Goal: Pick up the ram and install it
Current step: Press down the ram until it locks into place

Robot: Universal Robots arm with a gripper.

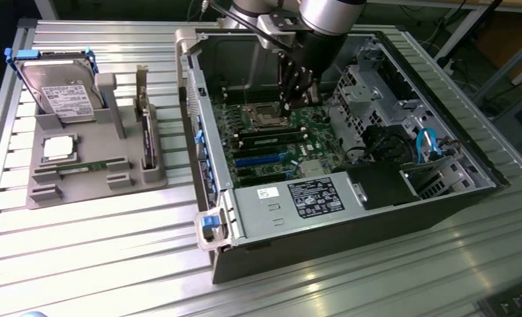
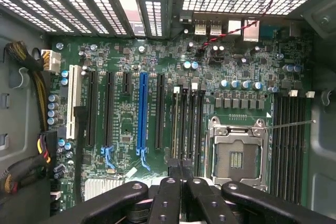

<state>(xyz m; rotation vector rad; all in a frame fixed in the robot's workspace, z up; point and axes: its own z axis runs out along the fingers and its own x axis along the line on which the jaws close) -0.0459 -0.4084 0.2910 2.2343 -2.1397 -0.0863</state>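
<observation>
open computer case, hard drive, grey tray

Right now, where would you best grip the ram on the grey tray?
Mid-length, pinching its two flat faces, from above: the ram looks to sit on edge in the tray, with its long top edge free.

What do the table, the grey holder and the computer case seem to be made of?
The table looks like bare aluminium: silvery ribbed slats with bright glare. The grey holder seems matte plastic, possibly printed: uniform dull grey, blocky moulded slots, no shine. The computer case appears to be sheet steel: thin folded silver-grey panels with punched vent holes, and a darker painted outer shell.
</observation>
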